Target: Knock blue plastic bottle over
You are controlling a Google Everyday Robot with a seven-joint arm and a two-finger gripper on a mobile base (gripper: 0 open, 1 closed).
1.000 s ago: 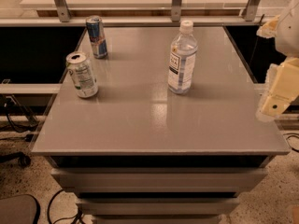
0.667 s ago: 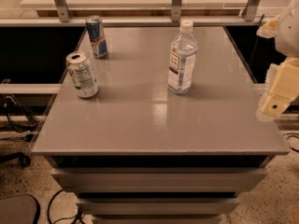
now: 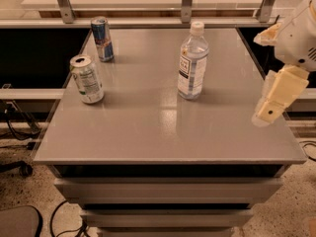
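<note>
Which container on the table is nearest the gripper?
The blue plastic bottle, tallest, white-capped. The gripper hangs at the right of the table; blue-silver can and white-green can stand far left.

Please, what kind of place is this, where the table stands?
Probably a robot test lab or office. A grey table with drawers holds a blue plastic bottle and two cans, cables lie on the speckled floor, and the robot's tool hangs at the table's right edge.

Arm (image 3: 300, 36) above jaws, right of table (image 3: 148, 132), cut off by edge
</note>
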